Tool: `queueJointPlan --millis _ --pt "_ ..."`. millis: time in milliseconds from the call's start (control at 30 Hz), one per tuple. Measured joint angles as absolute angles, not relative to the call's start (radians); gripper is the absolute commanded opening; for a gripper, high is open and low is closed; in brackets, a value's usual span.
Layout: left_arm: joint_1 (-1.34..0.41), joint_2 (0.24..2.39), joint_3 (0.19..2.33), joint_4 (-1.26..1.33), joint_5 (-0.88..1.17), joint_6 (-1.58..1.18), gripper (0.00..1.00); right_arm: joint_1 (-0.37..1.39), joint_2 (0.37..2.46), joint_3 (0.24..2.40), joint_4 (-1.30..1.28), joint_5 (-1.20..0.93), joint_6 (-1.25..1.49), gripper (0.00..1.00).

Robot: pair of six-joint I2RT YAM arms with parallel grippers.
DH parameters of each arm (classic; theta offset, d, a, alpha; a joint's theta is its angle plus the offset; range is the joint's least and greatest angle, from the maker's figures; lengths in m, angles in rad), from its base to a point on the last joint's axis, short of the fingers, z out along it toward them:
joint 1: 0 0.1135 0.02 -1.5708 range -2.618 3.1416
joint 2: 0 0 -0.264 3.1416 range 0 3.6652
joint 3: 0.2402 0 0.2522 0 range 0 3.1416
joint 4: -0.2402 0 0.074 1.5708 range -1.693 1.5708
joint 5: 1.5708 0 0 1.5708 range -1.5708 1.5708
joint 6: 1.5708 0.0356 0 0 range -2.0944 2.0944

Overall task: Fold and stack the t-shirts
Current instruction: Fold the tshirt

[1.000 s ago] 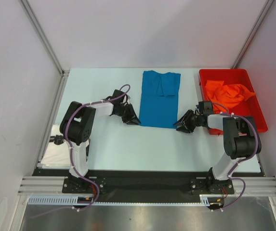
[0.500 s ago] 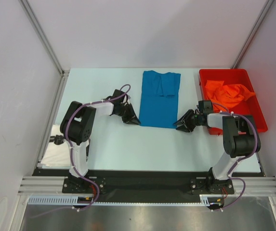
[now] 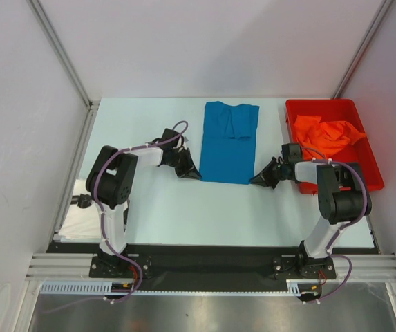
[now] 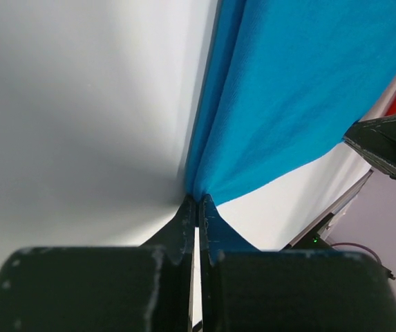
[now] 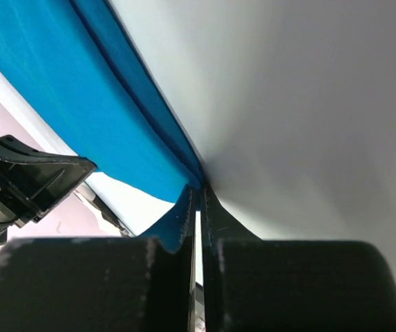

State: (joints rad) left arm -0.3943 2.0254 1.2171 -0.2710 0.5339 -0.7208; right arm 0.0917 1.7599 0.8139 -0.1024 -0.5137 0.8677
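The bright blue t-shirt (image 3: 229,142) lies folded into a long strip at the middle back of the table. My left gripper (image 3: 196,174) is shut on its near left corner, low on the table. In the left wrist view the tips (image 4: 197,202) pinch the blue cloth (image 4: 287,104). My right gripper (image 3: 255,180) is shut on the near right corner. In the right wrist view the tips (image 5: 198,188) meet the blue cloth (image 5: 66,90). The orange t-shirt (image 3: 325,135) lies crumpled in the bin. The white blotched shirt is at the front left of the table.
The red plastic bin (image 3: 322,104) stands at the back right, just behind my right arm. Grey walls close in the table on the left, back and right. The white (image 3: 80,214) blotched shirt lies on the table's front left corner.
My right gripper has slid a little left onto the shirt's near right corner and its jaws have narrowed. The left gripper and the shirt have stayed in place.
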Motion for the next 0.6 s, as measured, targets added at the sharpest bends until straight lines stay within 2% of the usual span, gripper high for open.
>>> queueJointPlan --millis 267,433,600 --pt "-0.395 1.926 1.081 -0.199 0.484 -0.703 0.00 0.154 1.670 0.735 -0.077 -0.440 0.821 0.00" --pt "-0.414 1.753 0.850 -0.137 0.456 -0.717 0.00 0.227 1.528 0.598 -0.086 -0.425 0.812 0.00" --pt "-0.506 1.540 0.626 -0.113 0.407 -0.769 0.00 0.307 1.309 0.436 -0.145 -0.399 0.835 0.00"
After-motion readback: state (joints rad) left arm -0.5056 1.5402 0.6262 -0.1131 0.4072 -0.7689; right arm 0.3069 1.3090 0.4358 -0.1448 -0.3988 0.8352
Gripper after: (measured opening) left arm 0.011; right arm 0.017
